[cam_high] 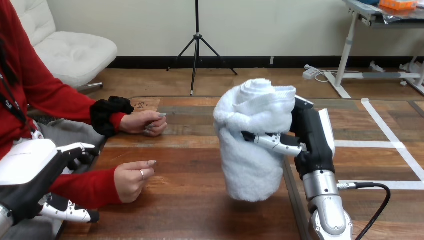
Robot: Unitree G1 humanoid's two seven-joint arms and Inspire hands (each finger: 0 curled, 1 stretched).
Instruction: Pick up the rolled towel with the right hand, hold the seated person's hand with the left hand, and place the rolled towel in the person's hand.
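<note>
Upright, rolled towel [245, 167] in right robot hand [314, 137].

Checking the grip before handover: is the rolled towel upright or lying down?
Upright: the rolled towel stands on end, spiral end uppermost, with the right hand curled round its side.

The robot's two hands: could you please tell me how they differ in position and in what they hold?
The right hand stands high over the table; the left hand sits low at the view's left edge. The right hand grips the upright rolled towel; the left hand is at the person's red sleeve, and I cannot tell whether it holds it. Both are black with white shells.
</note>
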